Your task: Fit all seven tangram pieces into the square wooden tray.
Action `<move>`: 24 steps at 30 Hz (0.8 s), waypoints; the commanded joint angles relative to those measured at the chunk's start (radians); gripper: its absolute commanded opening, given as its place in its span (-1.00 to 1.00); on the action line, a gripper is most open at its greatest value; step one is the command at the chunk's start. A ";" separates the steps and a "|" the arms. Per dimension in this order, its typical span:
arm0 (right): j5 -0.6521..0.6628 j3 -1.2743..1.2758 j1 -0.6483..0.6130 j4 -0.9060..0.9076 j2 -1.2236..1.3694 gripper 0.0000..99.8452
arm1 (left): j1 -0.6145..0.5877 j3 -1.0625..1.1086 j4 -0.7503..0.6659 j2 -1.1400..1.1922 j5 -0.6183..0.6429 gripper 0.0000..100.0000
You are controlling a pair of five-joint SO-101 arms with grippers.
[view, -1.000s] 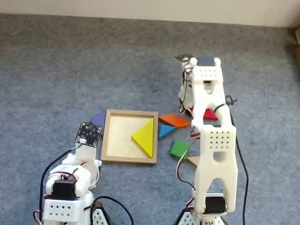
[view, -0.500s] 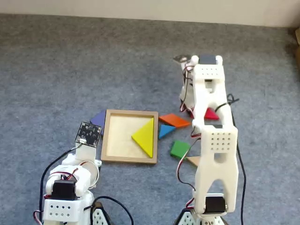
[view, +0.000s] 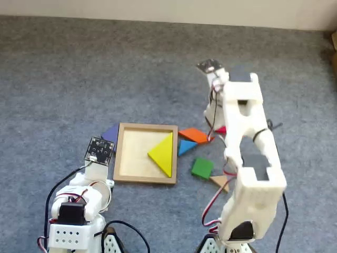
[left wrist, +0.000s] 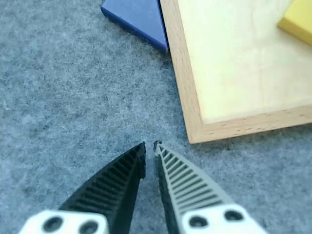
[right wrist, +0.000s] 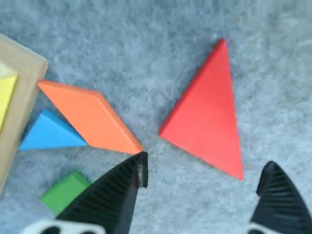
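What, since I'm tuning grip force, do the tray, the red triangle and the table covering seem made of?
Wooden tray: pale, unfinished-looking wood, with grain visible on the rim and floor. Red triangle: probably painted wood, given the smooth matte colour and crisp edges, but plastic cannot be ruled out. Table covering: grey felt or short-pile carpet, with fuzzy fibres showing.

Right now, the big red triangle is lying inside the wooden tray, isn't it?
No. The high view shows that it is the yellow triangle lying inside the wooden tray; the red triangle lies outside it on the carpet.
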 commanded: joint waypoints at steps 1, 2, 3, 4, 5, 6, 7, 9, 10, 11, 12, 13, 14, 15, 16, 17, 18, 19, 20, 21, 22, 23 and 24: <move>0.011 0.191 -0.012 -0.162 -0.131 -0.31 | -0.010 0.021 0.002 -0.041 0.000 -0.90; 0.011 0.200 -0.013 -0.179 -0.128 -0.31 | -0.010 0.021 0.002 -0.041 0.000 -0.90; 0.011 0.200 -0.013 -0.188 -0.116 -0.31 | -0.010 0.021 0.002 -0.041 0.000 -0.90; 0.012 0.199 -0.013 -0.188 -0.099 -0.31 | -0.010 0.021 0.002 -0.041 0.000 -0.90; 0.026 0.193 -0.013 -0.193 -0.079 -0.31 | -0.010 0.021 0.002 -0.041 0.000 -0.90; 0.040 0.174 -0.013 -0.199 -0.054 -0.31 | -0.010 0.021 0.002 -0.041 0.000 -0.90; 0.046 0.156 -0.013 -0.203 -0.028 -0.31 | -0.010 0.021 0.002 -0.041 0.000 -0.90; 0.046 0.110 -0.012 -0.203 0.027 -0.31 | -0.010 0.021 0.002 -0.041 0.000 -0.90; 0.044 0.079 -0.010 -0.202 0.051 -0.31 | -0.010 0.021 0.002 -0.041 0.000 -0.90; 0.044 0.048 -0.010 -0.197 0.073 -0.31 | -0.010 0.021 0.002 -0.041 0.000 -0.90; 0.044 0.022 -0.010 -0.196 0.088 -0.31 | -0.010 0.021 0.002 -0.041 0.000 -0.90; 0.043 0.001 -0.010 -0.196 0.101 -0.31 | -0.010 0.021 0.002 -0.041 0.000 -0.90; 0.028 -0.019 -0.012 -0.196 0.107 -0.31 | -0.010 0.021 0.002 -0.041 0.000 -0.90; 0.008 -0.033 -0.013 -0.196 0.108 -0.31 | -0.010 0.021 0.002 -0.041 0.000 -0.90; -0.003 -0.044 -0.013 -0.196 0.108 -0.31 | -0.010 0.021 0.002 -0.041 0.000 -0.90; -0.015 -0.051 -0.012 -0.196 0.108 -0.31 | -0.010 0.021 0.002 -0.041 0.000 -0.90; -0.023 -0.053 -0.012 -0.196 0.108 -0.31 | -0.010 0.021 0.002 -0.041 0.000 -0.90; -0.035 -0.053 -0.012 -0.196 0.108 -0.31 | -0.010 0.021 0.002 -0.041 0.000 -0.90; -0.043 -0.054 -0.013 -0.196 0.111 -0.31 | -0.010 0.021 0.002 -0.041 0.000 -0.90; -0.048 -0.054 -0.015 -0.196 0.111 -0.31 | -0.010 0.021 0.002 -0.041 0.000 -0.90; -0.048 -0.054 -0.016 -0.197 0.113 -0.31 | -0.010 0.021 0.002 -0.041 0.000 -0.90; -0.048 -0.054 -0.016 -0.199 0.114 -0.31 | -0.010 0.021 0.002 -0.041 0.000 -0.90; -0.048 -0.053 -0.016 -0.200 0.114 -0.31 | -0.010 0.021 0.002 -0.041 0.000 -0.90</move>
